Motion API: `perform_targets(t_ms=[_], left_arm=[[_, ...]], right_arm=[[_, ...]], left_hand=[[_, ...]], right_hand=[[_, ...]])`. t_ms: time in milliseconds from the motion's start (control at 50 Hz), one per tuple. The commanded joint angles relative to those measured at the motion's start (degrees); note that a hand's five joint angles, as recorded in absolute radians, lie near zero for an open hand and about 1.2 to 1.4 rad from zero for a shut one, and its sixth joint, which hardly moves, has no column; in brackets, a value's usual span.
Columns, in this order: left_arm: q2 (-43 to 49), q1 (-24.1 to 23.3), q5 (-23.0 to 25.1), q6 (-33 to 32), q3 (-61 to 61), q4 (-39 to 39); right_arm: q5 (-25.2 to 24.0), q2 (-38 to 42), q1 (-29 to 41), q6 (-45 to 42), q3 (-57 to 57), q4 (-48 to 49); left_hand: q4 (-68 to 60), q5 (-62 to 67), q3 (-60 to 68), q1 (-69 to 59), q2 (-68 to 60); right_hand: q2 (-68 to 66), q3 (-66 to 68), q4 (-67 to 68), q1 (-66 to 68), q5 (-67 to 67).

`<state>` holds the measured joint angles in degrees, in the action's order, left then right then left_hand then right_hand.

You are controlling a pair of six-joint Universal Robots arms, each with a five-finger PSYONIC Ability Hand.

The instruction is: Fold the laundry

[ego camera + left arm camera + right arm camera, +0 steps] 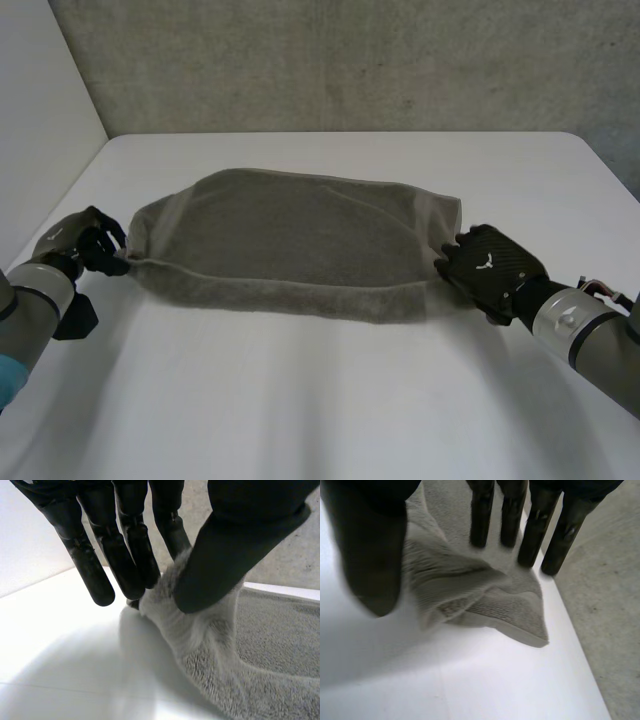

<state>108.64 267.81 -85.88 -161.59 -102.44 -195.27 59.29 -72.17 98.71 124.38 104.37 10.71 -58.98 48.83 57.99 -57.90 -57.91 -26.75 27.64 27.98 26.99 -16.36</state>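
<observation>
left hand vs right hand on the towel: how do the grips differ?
Left hand pinches the towel at its left end; right hand is open at its right end. Left hand's thumb presses gathered cloth against its fingers; right hand has cloth bunched between thumb and fingers, a corner trailing on the table. Both are at a short end, towel spread between them.

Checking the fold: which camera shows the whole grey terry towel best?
The head view: the grey terry towel lies whole on the white table between both hands. The left wrist view shows one end pinched by the left hand; the right wrist view, the other end bunched under the right hand.
</observation>
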Motion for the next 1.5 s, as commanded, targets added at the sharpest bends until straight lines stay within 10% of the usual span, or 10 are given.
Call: perform_targets(t_ms=[20, 320, 820, 1140, 1500], left_arm=[[-2.64, 0.61, 0.10, -0.30, -0.83, -0.28], [-7.47, 1.49, 13.00, -16.80, -0.74, -0.63], [-6.51, 3.86, 18.65, -52.77, -9.00, 2.00], [0.69, 4.12, 18.29, -53.57, -7.42, -2.74], [4.22, 5.18, 17.86, -53.57, -6.28, -8.81]], right_arm=[[0.21, -4.03, -1.07, 6.13, 1.01, 0.01], [4.34, -7.55, -0.63, 38.81, -5.48, -13.41], [19.37, 4.23, 4.73, 30.21, -11.12, -13.78], [18.93, 4.67, 5.53, 36.89, -12.09, -13.96], [18.32, 4.14, 4.65, 37.60, -11.56, -12.38]], left_hand=[[32.79, -32.63, -31.80, 31.70, 31.71], [47.26, -47.10, -46.26, 46.17, 46.18], [45.74, -45.58, -44.75, 44.65, 44.67], [43.73, -43.57, -42.73, 42.64, 42.65], [34.47, -34.31, -33.48, 33.38, 33.40]], right_hand=[[16.75, -17.64, -17.98, -16.99, 16.36], [16.75, -17.64, -17.98, -16.99, 16.36], [10.95, -11.83, -12.18, -11.19, 10.56], [-5.70, 4.82, 4.48, 5.47, -6.09], [-53.25, 52.36, 52.02, 53.01, -53.64]])
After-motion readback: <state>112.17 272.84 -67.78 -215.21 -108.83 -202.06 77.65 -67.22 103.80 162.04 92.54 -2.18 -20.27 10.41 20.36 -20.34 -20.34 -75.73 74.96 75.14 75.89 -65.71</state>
